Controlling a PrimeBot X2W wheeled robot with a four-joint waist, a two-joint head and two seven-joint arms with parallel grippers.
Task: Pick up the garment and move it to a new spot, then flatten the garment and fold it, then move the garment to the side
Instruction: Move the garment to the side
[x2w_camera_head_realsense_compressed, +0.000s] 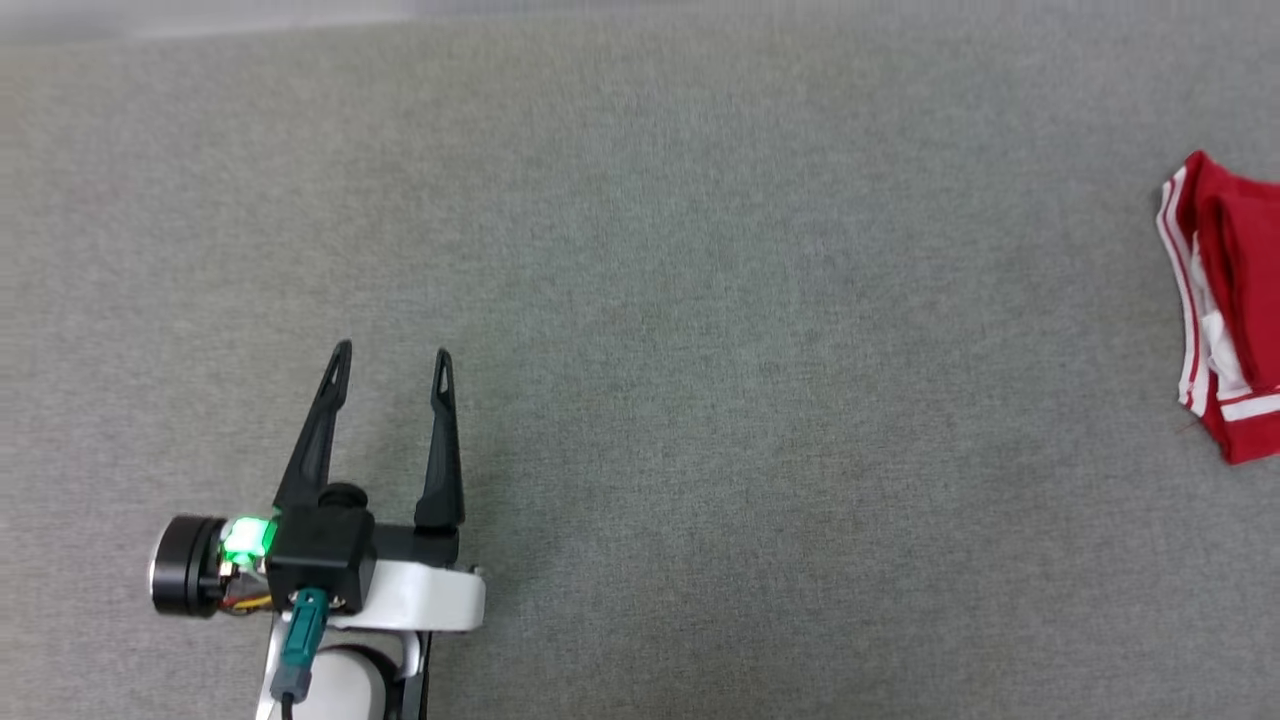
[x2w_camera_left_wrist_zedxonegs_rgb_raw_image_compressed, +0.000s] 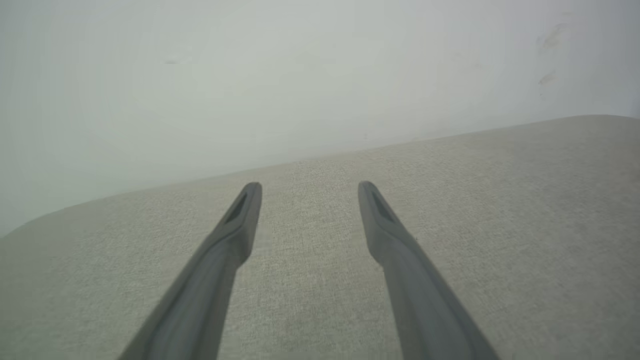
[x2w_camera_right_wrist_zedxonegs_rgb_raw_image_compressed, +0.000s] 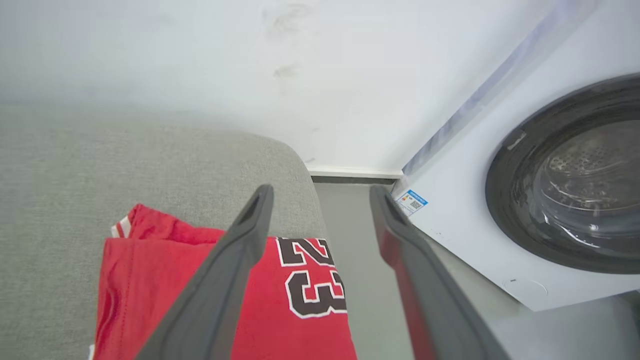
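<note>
Left hand (x2w_camera_head_realsense_compressed: 392, 350): fingers spread wide, nothing between them. It hovers over bare grey cloth at the near left of the tabletop (x2w_camera_head_realsense_compressed: 700, 350). Its wrist view shows the same left hand (x2w_camera_left_wrist_zedxonegs_rgb_raw_image_compressed: 308, 185) with the tabletop (x2w_camera_left_wrist_zedxonegs_rgb_raw_image_compressed: 500, 225) under it and a pale wall beyond.

Right hand (x2w_camera_right_wrist_zedxonegs_rgb_raw_image_compressed: 321, 188): also wide apart, holding nothing. Its left finger crosses above the garment (x2w_camera_right_wrist_zedxonegs_rgb_raw_image_compressed: 150, 280); its right finger hangs past the tabletop's rounded corner, over the floor (x2w_camera_right_wrist_zedxonegs_rgb_raw_image_compressed: 355, 260). Cannot tell whether it touches the cloth.

The garment (x2w_camera_head_realsense_compressed: 1235, 300): red jersey T-shirt, folded into a compact block with the "23" print (x2w_camera_right_wrist_zedxonegs_rgb_raw_image_compressed: 312, 277) facing up, at the far right end of the tabletop and well apart from the left hand. Its right side lies at the very edge, perhaps overhanging. A front-loading washing machine (x2w_camera_right_wrist_zedxonegs_rgb_raw_image_compressed: 500, 250) stands just beyond.

Judgement: folding and moving aside look done or nearly so.

Risks:
- A finger snagging the top layer as the right hand pulls away would undo the fold.
- Any sideways drag could tip the block off the edge onto the floor.
</note>
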